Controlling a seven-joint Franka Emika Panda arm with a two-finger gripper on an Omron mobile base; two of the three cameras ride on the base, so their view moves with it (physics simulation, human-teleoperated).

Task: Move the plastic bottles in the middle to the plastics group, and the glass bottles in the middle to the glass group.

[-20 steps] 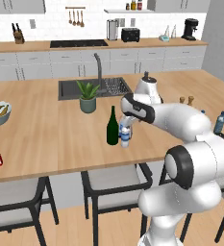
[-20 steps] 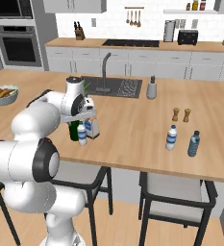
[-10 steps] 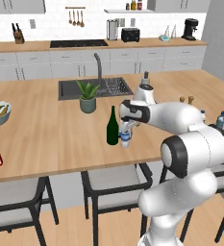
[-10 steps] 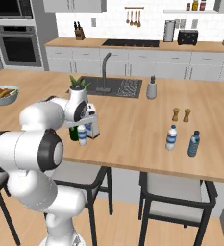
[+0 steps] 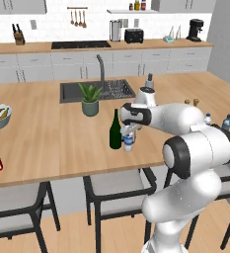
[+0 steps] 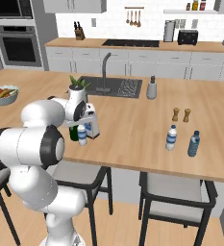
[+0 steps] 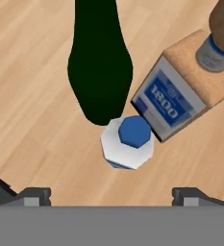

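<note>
Wooden island counter [image 5: 47, 143] below me: I'm hovering the gripper [image 7: 108, 194], fingers spread wide, directly above the small water bottle [image 7: 128, 143], which stands touching the green wine bottle [image 7: 99, 67] and square bottle [image 7: 173, 103]. Next I'd descend straight and close carefully

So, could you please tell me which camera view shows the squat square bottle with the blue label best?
The hand view: the square bottle appears large from above, its blue label and brown stopper plain, beside the green bottle and small water bottle. In the right base view it is a small shape under the arm; in the left base view I cannot make it out.
</note>
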